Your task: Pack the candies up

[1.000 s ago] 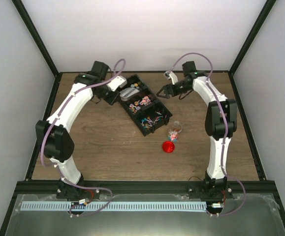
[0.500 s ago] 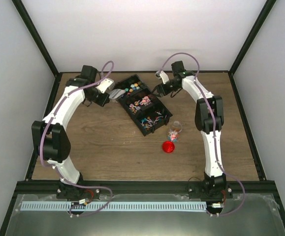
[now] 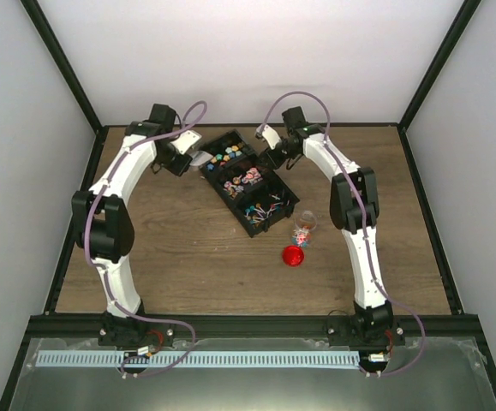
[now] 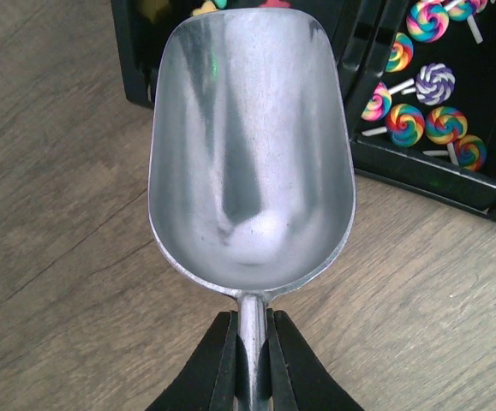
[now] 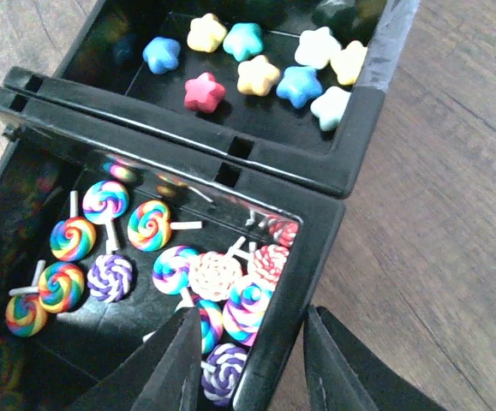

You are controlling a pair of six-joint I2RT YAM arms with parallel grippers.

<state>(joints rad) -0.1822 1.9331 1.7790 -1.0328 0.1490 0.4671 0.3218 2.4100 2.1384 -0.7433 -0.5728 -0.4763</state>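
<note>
The candies lie in a black compartment tray [image 3: 269,218]: star sweets [image 5: 256,75] in the far section, swirl lollipops [image 5: 149,224] in the one beside it, more [image 3: 260,207] nearer. My left gripper [image 4: 252,342] is shut on the handle of a silvery metal scoop [image 4: 252,154]. The scoop is empty and hovers over the wood at the tray's left edge [image 4: 136,68]. My right gripper [image 5: 249,317] is open and straddles the tray's right wall [image 5: 316,248], one finger among the lollipops and the other outside. Only the outer finger touches the wall.
A small clear jar [image 3: 305,227] with a few sweets in it stands on the wood just right of the tray's near end. A round red lid [image 3: 293,255] lies in front of it. Black frame rails border the table.
My left arm has pulled the scoop leftward out of the tray's far section. The right gripper has moved left onto the tray's far right wall, and its jaws have narrowed.
</note>
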